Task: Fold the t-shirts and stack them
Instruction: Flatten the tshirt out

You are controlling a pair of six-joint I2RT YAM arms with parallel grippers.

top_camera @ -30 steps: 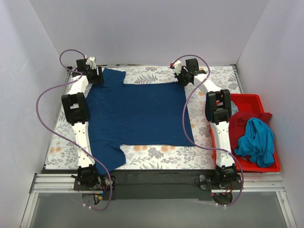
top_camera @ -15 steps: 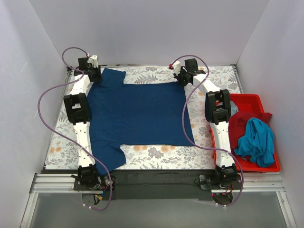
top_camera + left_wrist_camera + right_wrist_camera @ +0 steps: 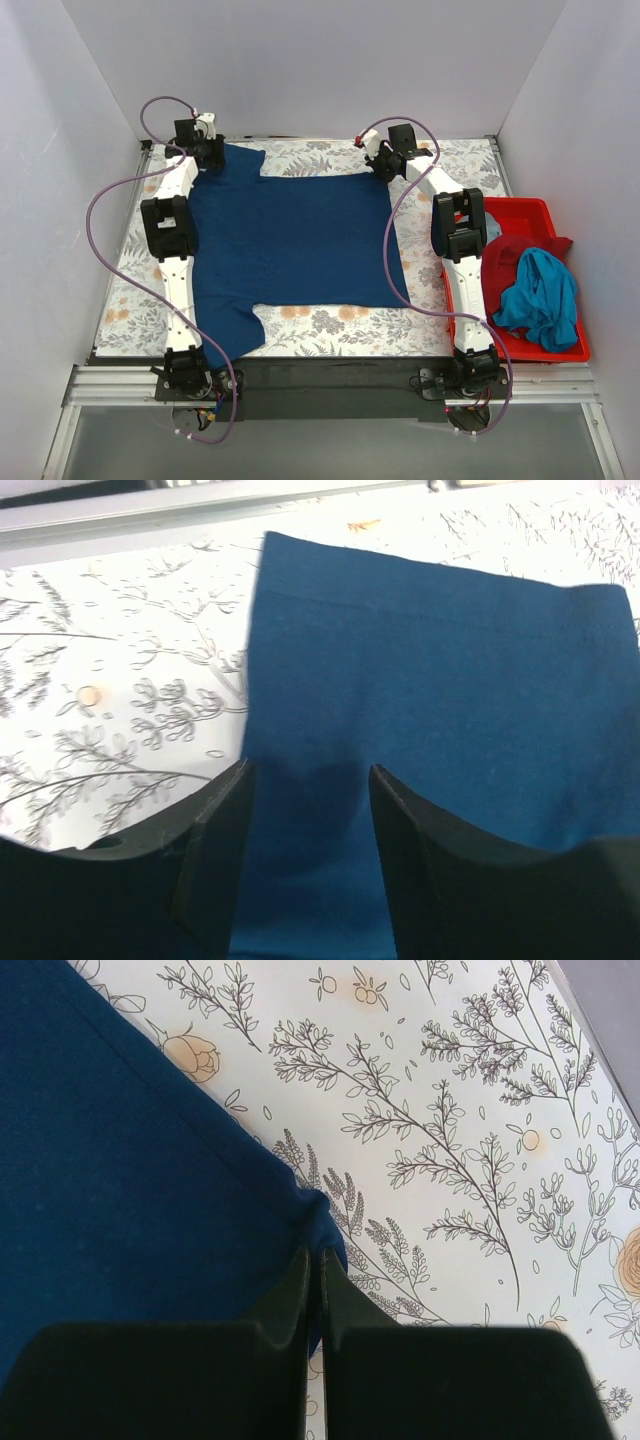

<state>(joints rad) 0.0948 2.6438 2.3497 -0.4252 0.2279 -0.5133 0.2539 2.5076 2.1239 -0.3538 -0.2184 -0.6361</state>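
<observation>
Flattening navy t-shirt (image 3: 290, 235): right jaws pinch its far hem corner, left jaws parted over sleeve (image 3: 420, 670); next, probably close left

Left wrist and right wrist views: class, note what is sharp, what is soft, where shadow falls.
Left wrist view: the navy t-shirt is sharp at its hem, the left pincer's fingers dark and soft-edged, a shadow between them. Right wrist view: the floral table cover is bright and crisp, the right pincer black.

A t-shirt (image 3: 290, 240) lies flat left of the bin (image 3: 524, 214).
</observation>
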